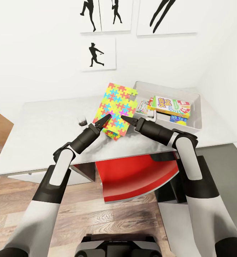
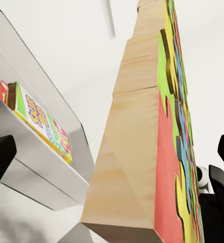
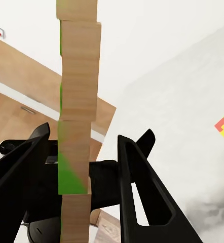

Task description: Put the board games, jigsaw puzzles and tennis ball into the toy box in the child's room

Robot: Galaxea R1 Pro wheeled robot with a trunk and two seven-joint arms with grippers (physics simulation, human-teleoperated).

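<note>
Head view: jigsaw puzzle (image 1: 115, 107) upright between left gripper (image 1: 104, 119) and right gripper (image 1: 127, 119).

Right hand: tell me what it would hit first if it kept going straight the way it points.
Probably the jigsaw puzzle itself: the right hand points left with the tilted puzzle's edge between its fingers. Beyond it, the left hand sits close on the other side, though depth is unclear.
</note>
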